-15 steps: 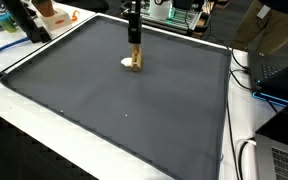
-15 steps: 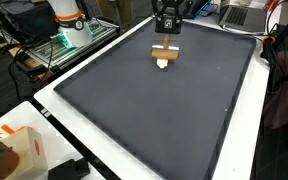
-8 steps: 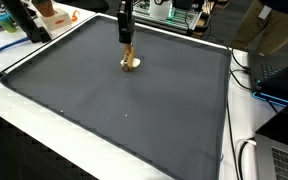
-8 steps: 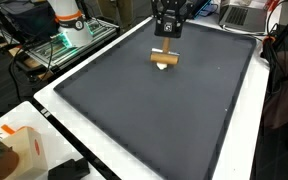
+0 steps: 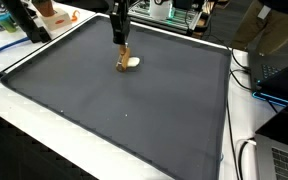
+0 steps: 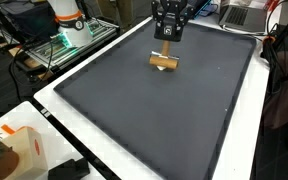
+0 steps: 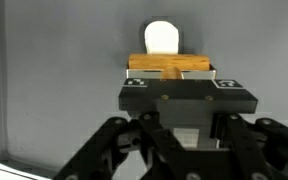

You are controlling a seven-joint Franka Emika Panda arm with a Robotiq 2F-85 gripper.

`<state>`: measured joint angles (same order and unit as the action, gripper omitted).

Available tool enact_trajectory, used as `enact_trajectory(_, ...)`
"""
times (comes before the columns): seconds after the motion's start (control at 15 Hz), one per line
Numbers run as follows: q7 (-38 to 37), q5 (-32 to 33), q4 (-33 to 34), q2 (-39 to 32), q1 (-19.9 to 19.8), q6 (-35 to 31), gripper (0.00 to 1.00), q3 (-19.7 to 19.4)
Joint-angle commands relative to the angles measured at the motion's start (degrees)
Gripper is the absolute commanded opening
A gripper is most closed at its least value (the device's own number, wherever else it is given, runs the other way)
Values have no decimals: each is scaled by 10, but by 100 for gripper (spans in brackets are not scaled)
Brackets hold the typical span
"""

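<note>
**Roller pinched near the mat's far side**

At the left of an exterior view, the white tabletop [image 5: 34, 125] shows as a bare rim. The dark mat [image 5: 114, 115] then covers most of it. Toward the mat's far side the pincer [image 5: 122, 50] comes down from above, its jaws pressed onto a wooden roller [image 5: 123, 60]. Just right of the roller lies a white piece [image 5: 134, 62], touching it or nearly so. Further right, cables [image 5: 246, 70] run along the tabletop's rim, well apart from the work.

The step in hand looks like rolling the gripped roller over the white piece to flatten it. The next move calls for a firm pinch and slow travel, so that the roller neither twists in the jaws nor drags the white piece. If the roller is to be set down, it should lie flat on the mat before the jaws spread.

In the wrist view the pincer's body covers the near part of the roller [image 7: 169, 66]. Only a strip of wood shows, with the white piece [image 7: 162, 38] half hidden beyond it. Whether the roller rests on the mat or hangs just above it cannot be told. The white piece is too small to identify. In both exterior views the arm is cut off by the top edge.
</note>
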<state>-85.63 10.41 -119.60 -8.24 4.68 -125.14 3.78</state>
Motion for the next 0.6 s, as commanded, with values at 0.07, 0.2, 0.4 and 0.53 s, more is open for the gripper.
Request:
enact_trajectory(0.07, -45, 47, 9, -34, 11, -5, 23, -19)
enact_trajectory(0.2, -36, 42, 4, -28, 11, 3, 23, -21)
enact_trajectory(0.4, -28, 43, -40, 51, 13, -17, 23, -17)
enact_trajectory(0.53, -17, 36, -66, 90, 16, -20, 23, -9)
